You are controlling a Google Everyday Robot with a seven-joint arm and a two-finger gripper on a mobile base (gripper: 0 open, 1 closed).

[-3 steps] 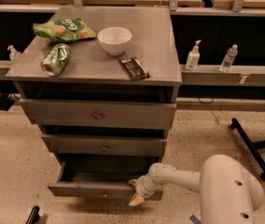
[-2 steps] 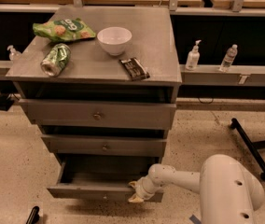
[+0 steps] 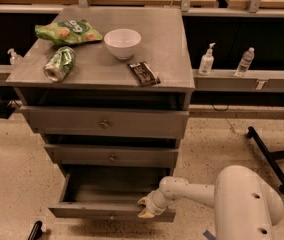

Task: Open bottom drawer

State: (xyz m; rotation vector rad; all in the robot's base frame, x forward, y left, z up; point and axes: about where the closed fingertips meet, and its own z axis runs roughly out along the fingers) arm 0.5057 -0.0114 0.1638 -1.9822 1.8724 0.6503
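Observation:
The bottom drawer point(image 3: 82, 212) is the lowest of three grey wooden drawers and stands pulled out, its dark inside showing. Its small round knob point(image 3: 111, 217) sits on the flat front near the lower edge of the view. My gripper point(image 3: 145, 207) is at the drawer front's right part, its pale fingertips point(image 3: 143, 213) at the top rim of the front. The white arm point(image 3: 197, 194) reaches in from the lower right. The middle drawer point(image 3: 113, 157) and the top drawer point(image 3: 104, 124) are above it.
On the cabinet top point(image 3: 167, 64) lie a green chip bag point(image 3: 67, 32), a green can point(image 3: 59, 63) on its side, a white bowl point(image 3: 122, 42) and a dark snack bar point(image 3: 143, 73). Two bottles point(image 3: 207, 60) stand on a shelf to the right. A black chair base point(image 3: 269, 156) lies on the floor at right.
The bottom drawer has come a little further out toward the camera, and my gripper has moved with its front.

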